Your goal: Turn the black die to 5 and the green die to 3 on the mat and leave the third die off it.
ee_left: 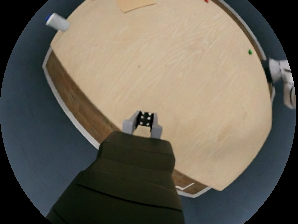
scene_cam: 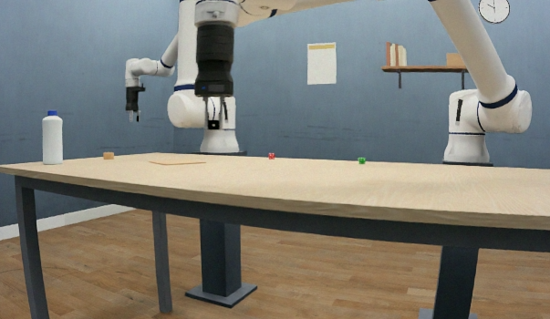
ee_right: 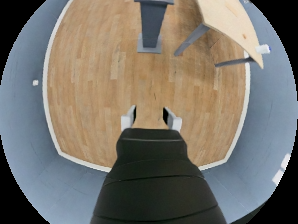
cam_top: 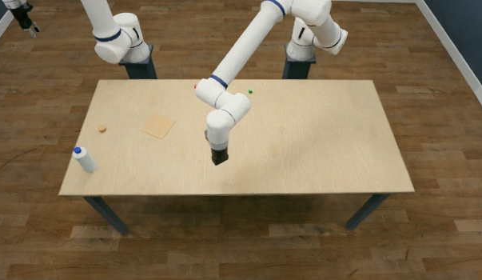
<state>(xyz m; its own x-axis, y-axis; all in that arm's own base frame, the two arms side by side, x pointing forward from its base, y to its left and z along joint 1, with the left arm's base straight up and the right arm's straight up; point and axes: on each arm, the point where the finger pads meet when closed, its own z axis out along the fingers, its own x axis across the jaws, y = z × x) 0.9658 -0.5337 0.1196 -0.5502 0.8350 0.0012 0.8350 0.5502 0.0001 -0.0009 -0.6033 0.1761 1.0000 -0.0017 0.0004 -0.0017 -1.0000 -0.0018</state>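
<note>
The left gripper (scene_cam: 213,122) (ee_left: 146,120) is shut on the black die (scene_cam: 213,125) (ee_left: 146,119), high above the table's front half; several white pips show in the left wrist view. In the top view its fingertips are hidden. The thin tan mat (cam_top: 157,126) (scene_cam: 178,162) (ee_left: 137,6) lies left of it and bears no die. The green die (cam_top: 250,91) (scene_cam: 362,160) (ee_left: 250,52) and the red die (cam_top: 195,86) (scene_cam: 272,156) (ee_left: 206,1) lie off the mat near the back edge; their top numbers are too small to read. The right gripper (cam_top: 34,30) (scene_cam: 134,117) (ee_right: 150,116) is open and empty, away from the table.
A white bottle with a blue cap (cam_top: 85,161) (scene_cam: 52,138) (ee_left: 59,22) stands at the table's left end. A small orange-brown block (cam_top: 102,129) (scene_cam: 108,156) lies between it and the back edge. The left arm reaches over the table's middle in the top view.
</note>
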